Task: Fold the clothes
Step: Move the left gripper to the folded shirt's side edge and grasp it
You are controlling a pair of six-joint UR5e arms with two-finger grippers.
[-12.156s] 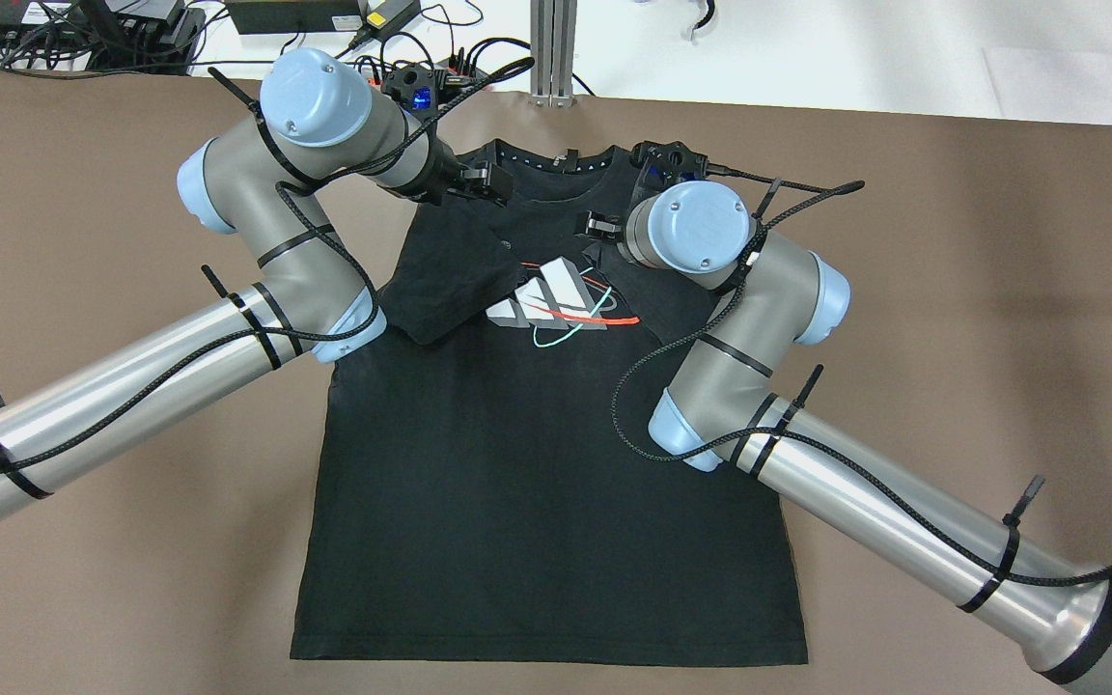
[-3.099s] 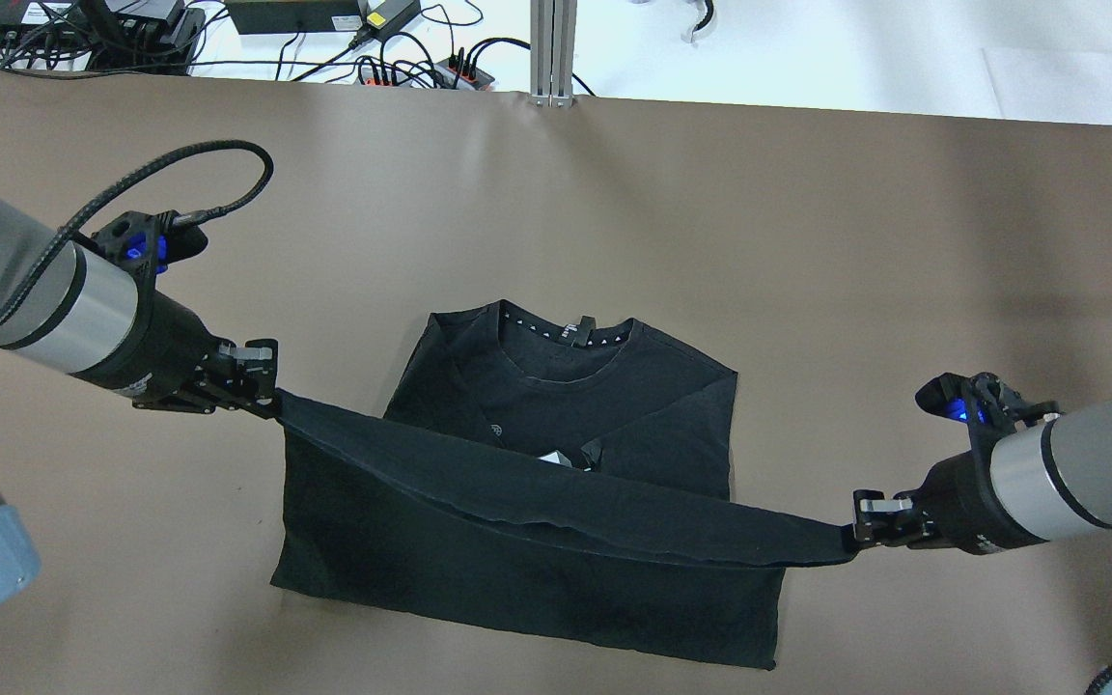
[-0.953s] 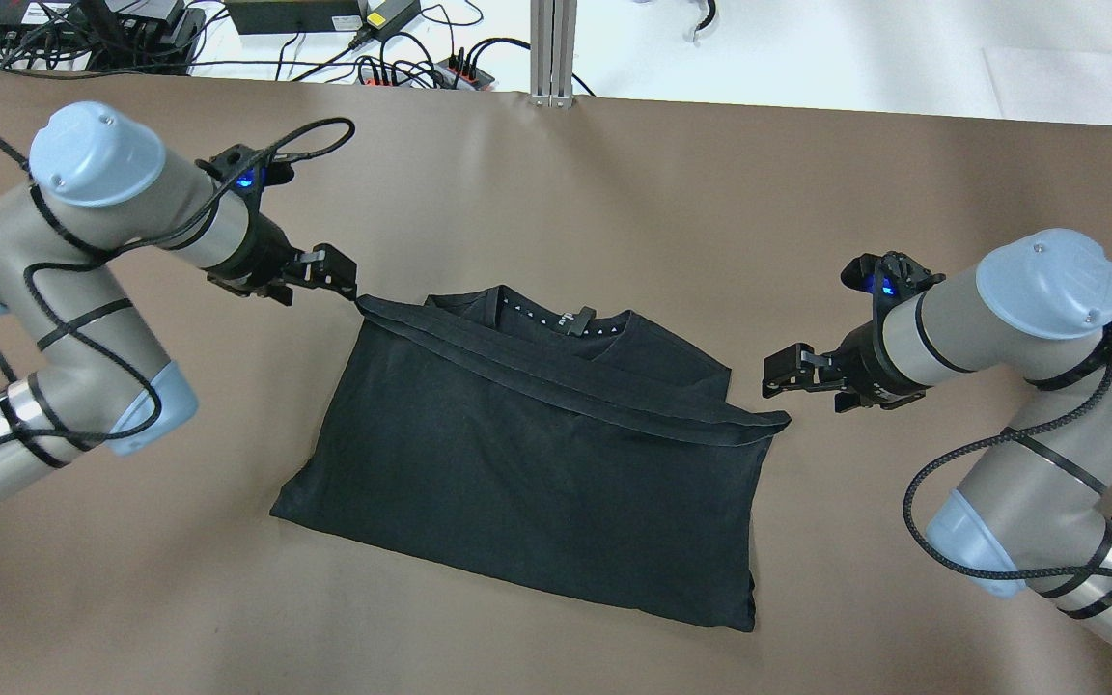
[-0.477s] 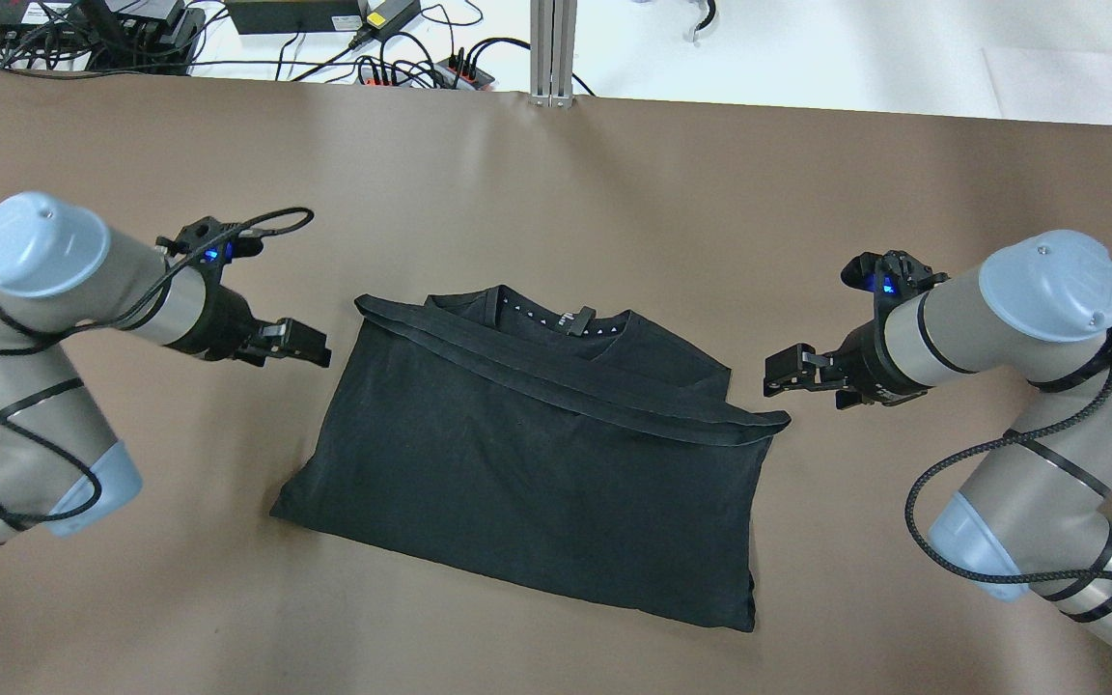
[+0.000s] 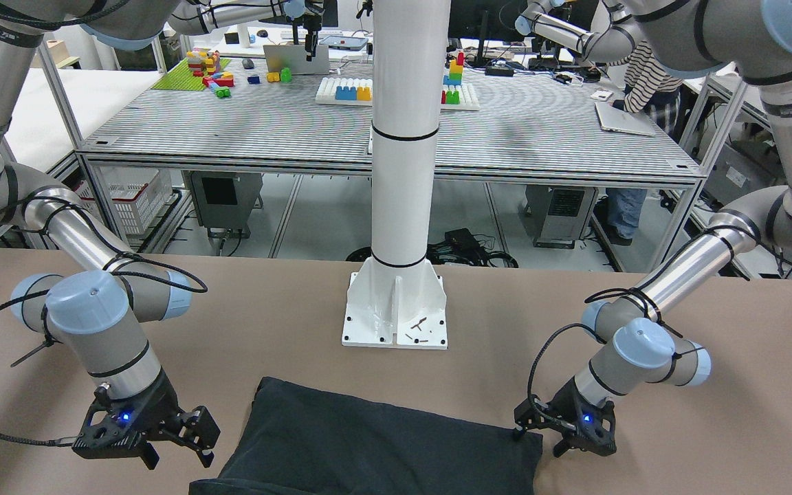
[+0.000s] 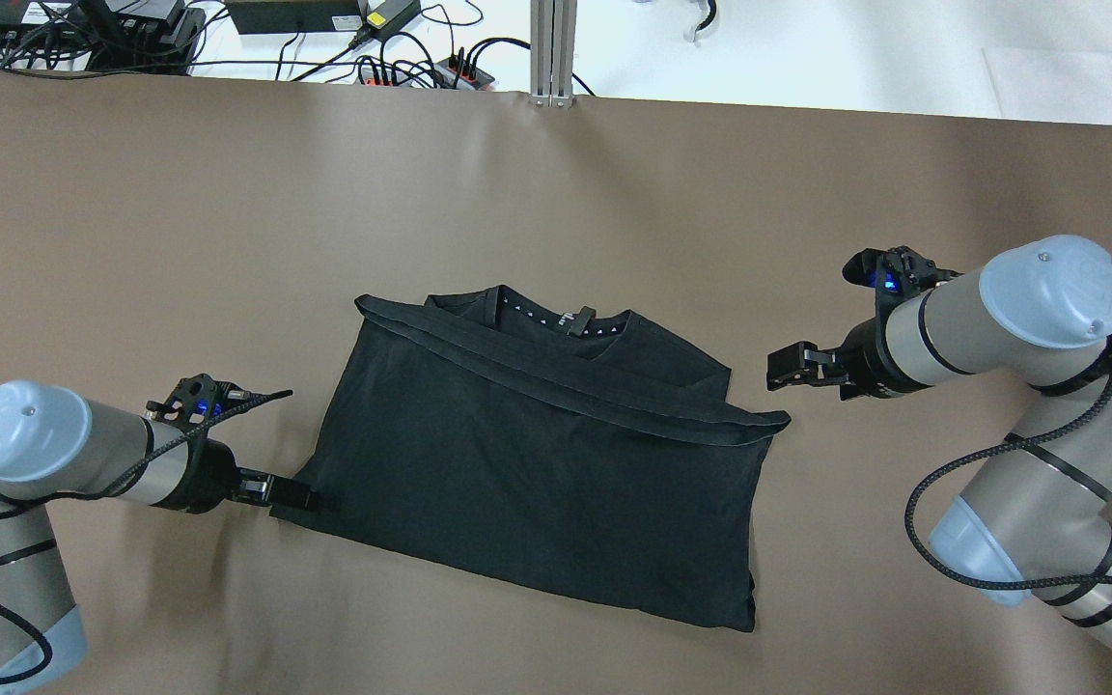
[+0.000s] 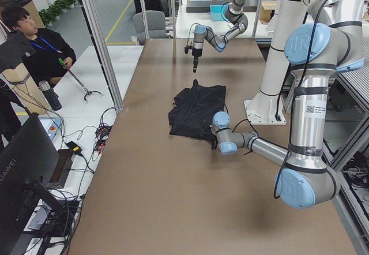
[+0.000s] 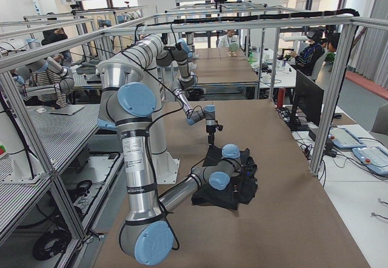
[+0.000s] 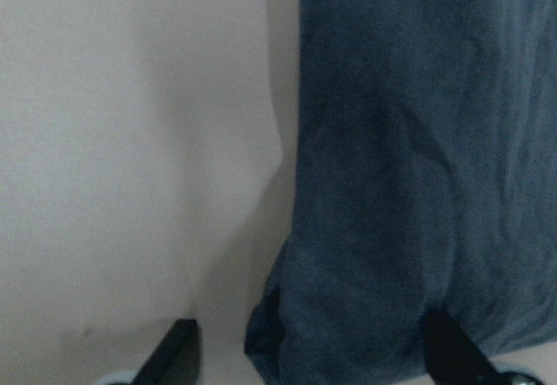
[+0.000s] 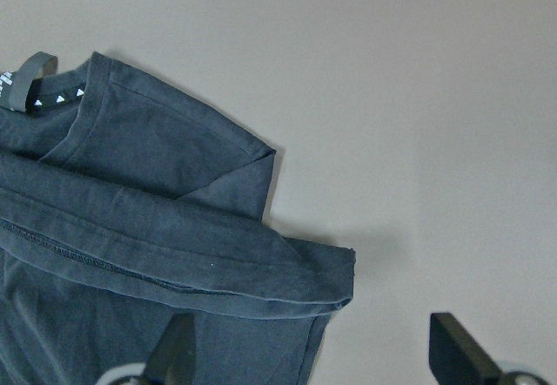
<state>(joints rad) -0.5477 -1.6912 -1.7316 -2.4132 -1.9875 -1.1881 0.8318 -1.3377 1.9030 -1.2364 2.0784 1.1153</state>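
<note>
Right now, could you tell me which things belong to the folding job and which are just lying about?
Belongs: black T-shirt, folded over; left gripper, open at its corner; right gripper, open, apart from it.
Lying about: white pillar; toy blocks on the back table; cables on the floor.

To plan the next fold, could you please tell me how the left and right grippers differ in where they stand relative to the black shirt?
The left gripper sits at the black shirt's near left folded corner; the right gripper is off its far right corner. The left gripper straddles that corner's cloth, whereas the right gripper stands apart from the shirt, over bare table. Both are open and hold nothing.
</note>
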